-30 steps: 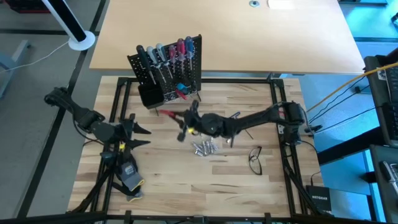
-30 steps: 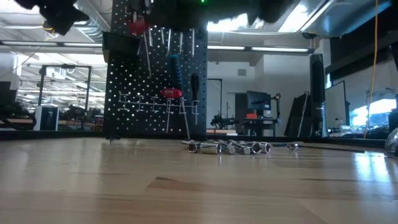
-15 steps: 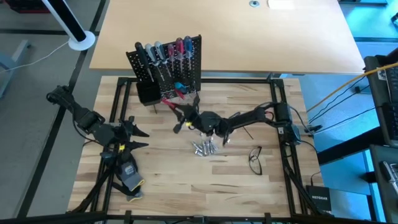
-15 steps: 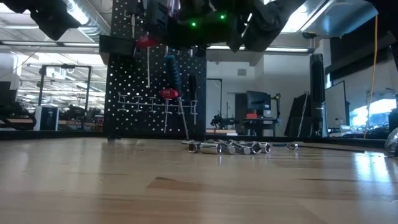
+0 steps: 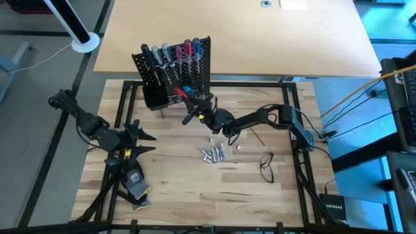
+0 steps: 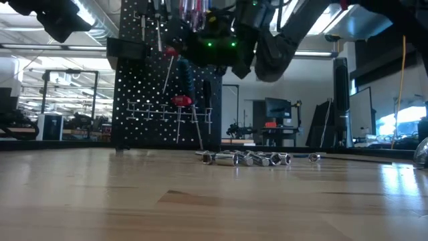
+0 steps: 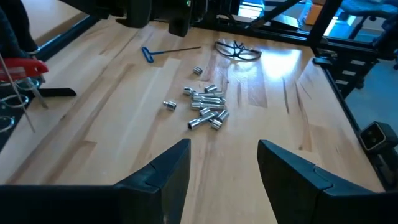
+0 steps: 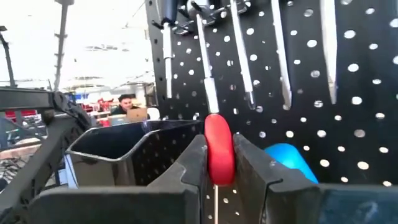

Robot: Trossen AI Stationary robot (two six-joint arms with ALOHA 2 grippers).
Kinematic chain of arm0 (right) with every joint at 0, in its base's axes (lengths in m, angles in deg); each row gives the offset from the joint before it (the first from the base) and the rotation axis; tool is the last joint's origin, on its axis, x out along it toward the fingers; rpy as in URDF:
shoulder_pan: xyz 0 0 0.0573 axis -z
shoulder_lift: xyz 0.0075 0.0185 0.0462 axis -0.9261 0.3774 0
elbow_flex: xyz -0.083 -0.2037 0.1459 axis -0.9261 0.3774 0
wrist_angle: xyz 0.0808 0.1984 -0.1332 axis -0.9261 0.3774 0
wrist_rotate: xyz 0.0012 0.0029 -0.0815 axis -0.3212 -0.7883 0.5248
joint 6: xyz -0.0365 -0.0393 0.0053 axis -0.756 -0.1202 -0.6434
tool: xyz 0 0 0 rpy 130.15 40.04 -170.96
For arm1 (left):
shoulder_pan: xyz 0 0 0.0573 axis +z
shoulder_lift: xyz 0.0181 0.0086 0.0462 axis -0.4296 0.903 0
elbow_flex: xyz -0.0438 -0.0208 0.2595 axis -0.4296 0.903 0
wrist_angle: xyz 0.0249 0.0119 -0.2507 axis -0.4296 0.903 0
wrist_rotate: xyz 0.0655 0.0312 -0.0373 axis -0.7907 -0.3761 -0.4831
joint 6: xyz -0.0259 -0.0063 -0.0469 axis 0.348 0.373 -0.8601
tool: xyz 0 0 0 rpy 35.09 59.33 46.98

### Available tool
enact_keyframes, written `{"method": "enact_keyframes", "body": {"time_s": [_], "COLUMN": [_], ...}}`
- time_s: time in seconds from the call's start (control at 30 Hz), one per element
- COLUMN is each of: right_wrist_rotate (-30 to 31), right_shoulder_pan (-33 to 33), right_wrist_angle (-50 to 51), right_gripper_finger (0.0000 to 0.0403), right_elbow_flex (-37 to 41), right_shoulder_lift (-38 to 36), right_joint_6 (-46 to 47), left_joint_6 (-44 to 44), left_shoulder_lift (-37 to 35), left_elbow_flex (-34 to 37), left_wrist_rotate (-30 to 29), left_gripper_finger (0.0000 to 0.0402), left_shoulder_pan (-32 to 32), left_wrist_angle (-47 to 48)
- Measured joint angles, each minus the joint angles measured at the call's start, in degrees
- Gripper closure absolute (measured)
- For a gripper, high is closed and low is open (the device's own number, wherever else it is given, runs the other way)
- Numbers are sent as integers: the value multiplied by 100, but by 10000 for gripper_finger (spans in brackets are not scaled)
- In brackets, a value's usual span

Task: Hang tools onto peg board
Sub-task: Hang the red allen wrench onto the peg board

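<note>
Right end effector [image 8: 219, 163] shut tight on a red-handled tool [image 8: 218, 155], right in front of the peg board [image 5: 174, 68] by its bin [image 8: 127, 146]. Best to go slow, line up with a free peg. Left end effector [image 7: 221, 171] open, waiting over the desk [image 5: 195, 182].

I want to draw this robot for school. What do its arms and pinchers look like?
Both arms are dark, thin and jointed, with black cables running along them. The left gripper has two chunky dark fingers with angled edges. The right gripper has flat dark fingers too, and small green lights glow on that arm's wrist in the low view.
</note>
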Motion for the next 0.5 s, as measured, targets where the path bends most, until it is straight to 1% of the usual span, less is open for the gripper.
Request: {"method": "enact_keyframes", "body": {"time_s": [0.13,0.3,0.37,0.5], "right_wrist_rotate": [-95,-376,-398,-357], "right_shoulder_pan": [102,179,209,205], "right_wrist_angle": [-14,265,403,374], "right_gripper_finger": [347,347,347,347], "right_elbow_flex": [-16,-420,-567,-615], "right_shoulder_lift": [26,125,257,376], "right_joint_6": [-139,-282,-477,-705], "left_joint_6": [53,337,491,764], "left_shoulder_lift": [0,0,0,-2], "left_elbow_flex": [0,1,4,4], "left_wrist_rotate": [-114,-379,-411,-416], "left_gripper_finger": [227,227,227,227], "left_shoulder_pan": [2,9,11,11], "left_wrist_angle": [2,-96,-279,-496]}}
